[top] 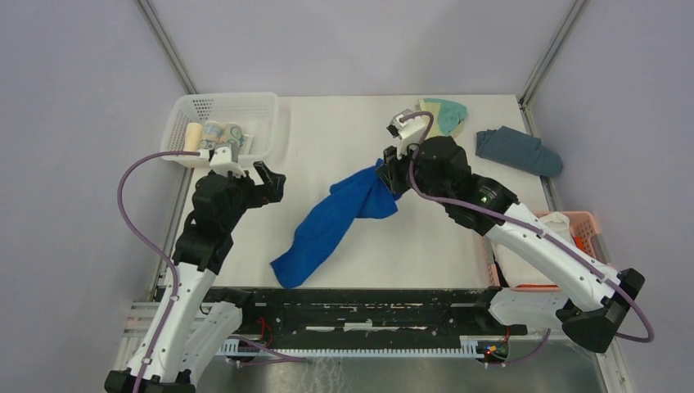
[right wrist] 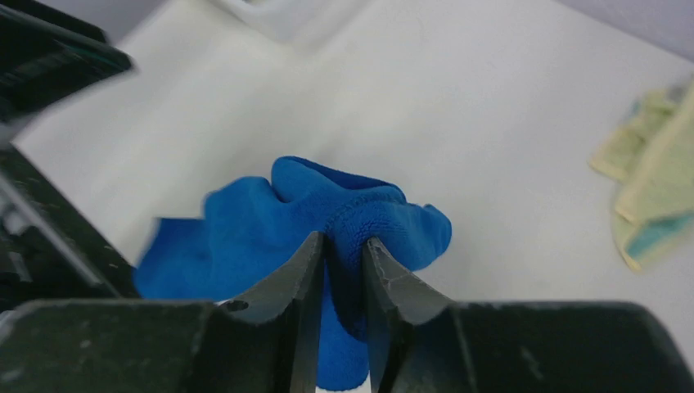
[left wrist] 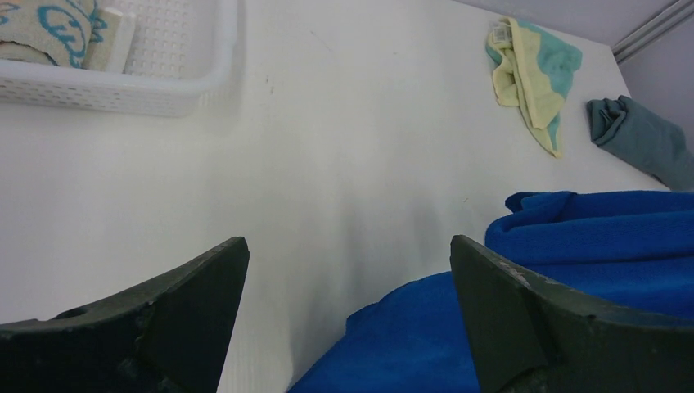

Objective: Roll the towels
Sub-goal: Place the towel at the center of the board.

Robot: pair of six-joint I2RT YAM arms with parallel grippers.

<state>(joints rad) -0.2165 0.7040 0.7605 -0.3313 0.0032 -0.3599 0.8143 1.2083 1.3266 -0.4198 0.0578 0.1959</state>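
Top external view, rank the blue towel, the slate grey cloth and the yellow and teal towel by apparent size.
1. blue towel, largest
2. slate grey cloth
3. yellow and teal towel, partly hidden behind the right arm, so last two unsure

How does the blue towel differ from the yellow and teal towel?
The blue towel is one solid colour; the yellow and teal towel has two. The right gripper pinches the blue towel, drawn into a long strip; the yellow and teal towel lies bunched and untouched by the far edge. Both are soft cloth, neither rolled.
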